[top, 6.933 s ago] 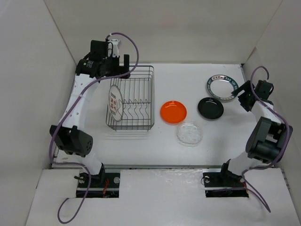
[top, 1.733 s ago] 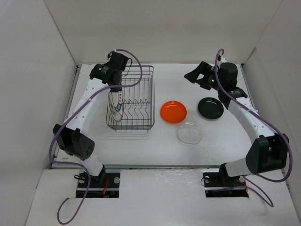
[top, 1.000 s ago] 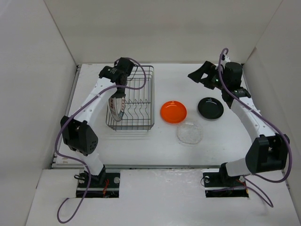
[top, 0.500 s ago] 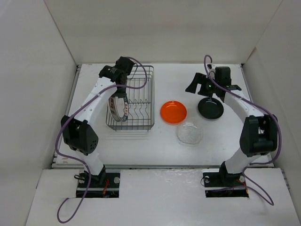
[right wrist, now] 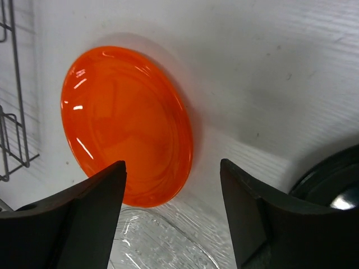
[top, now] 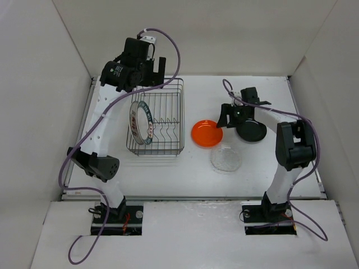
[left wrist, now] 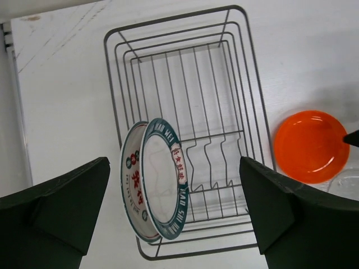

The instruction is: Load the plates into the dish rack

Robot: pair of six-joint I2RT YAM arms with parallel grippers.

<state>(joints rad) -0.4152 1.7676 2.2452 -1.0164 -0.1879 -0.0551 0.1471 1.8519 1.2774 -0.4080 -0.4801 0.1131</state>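
The green-rimmed plate (left wrist: pixel 164 179) and the red-marked plate (left wrist: pixel 130 188) stood on edge along the rack's (left wrist: pixel 193 101) left side. The left gripper (left wrist: pixel 174 163) and right gripper (right wrist: pixel 172 163) gaped, empty.

Bright, even white light, soft shadows; glare streaks on orange plate (right wrist: pixel 126 126); my near fingers (right wrist: pixel 73 224) blur dark.

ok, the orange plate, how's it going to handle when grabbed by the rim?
The orange plate looks rigid and glossy, with sharp highlights, so it is probably slick under a pinch. It lies flat on the table with a low rim, so it may slide before lifting. Shallow and thin-looking, so likely light.
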